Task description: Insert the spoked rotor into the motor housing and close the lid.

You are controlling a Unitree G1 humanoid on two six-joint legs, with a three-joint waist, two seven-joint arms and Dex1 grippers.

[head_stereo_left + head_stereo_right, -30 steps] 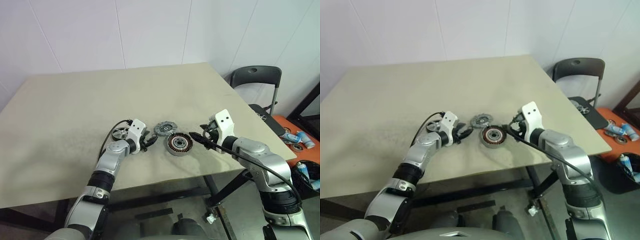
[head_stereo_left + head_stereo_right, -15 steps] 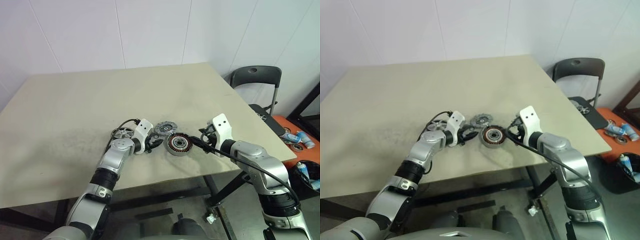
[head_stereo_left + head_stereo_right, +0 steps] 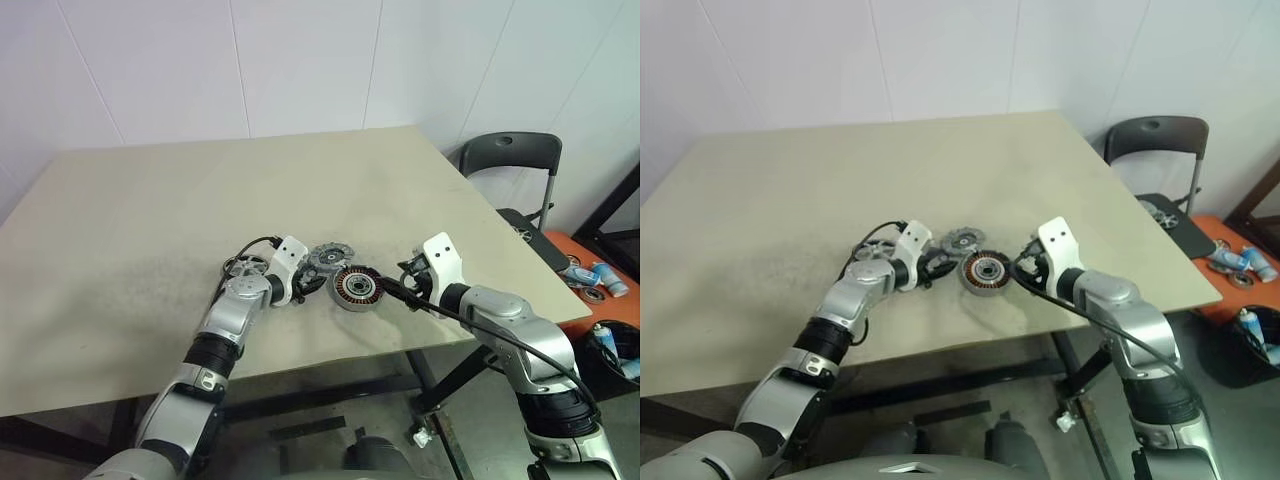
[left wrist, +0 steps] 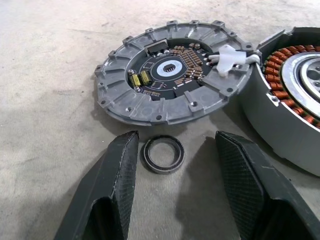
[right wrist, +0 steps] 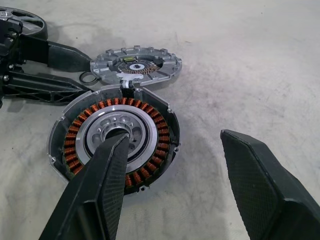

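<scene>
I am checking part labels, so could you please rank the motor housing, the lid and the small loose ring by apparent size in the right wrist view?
1. motor housing, largest, though nearest the camera
2. lid, clearly smaller, lying farther off
3. small loose ring, by far the smallest

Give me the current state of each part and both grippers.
spoked rotor: on the table, not inserted.
motor housing: open, windings exposed, empty.
lid: off, lying beside the housing.
small ring: loose on the table, between the left fingers.
left gripper: open, empty.
right gripper: open, empty.
</scene>
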